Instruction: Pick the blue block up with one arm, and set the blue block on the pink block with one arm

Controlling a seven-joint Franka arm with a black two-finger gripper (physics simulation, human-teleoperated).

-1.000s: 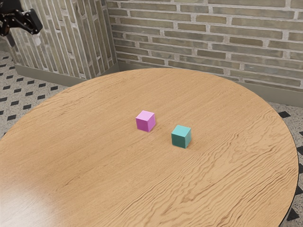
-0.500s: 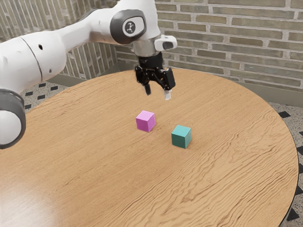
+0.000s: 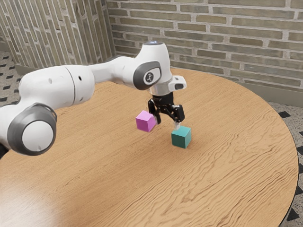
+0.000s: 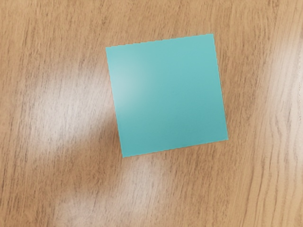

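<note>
- The gripper (image 3: 168, 122) hangs low over the middle of the round wooden table (image 3: 94, 179), its two fingers spread apart and nothing pinched between them.
- The blue block (image 3: 181, 136), more teal than blue, sits flat on the table just below the hand, slightly toward the table's edge at the exterior view's right. The light-tipped finger ends right above the block's far top edge.
- In the wrist view the blue block's square top face (image 4: 166, 94) lies directly under the hand, with bare wood grain of the table (image 4: 47, 189) all around it.
- The pink block (image 3: 146, 121) stands just beside the blue one, on the side toward the arm, with a gap of bare table between them. Both are well in from the rim.
- The dark finger overlaps the pink block's upper corner in the exterior view; whether it touches cannot be told.
- Whether the light fingertip touches the blue block is also unclear.
- The white arm (image 3: 57, 87) and the table's near edge are cut off by the picture's borders.
</note>
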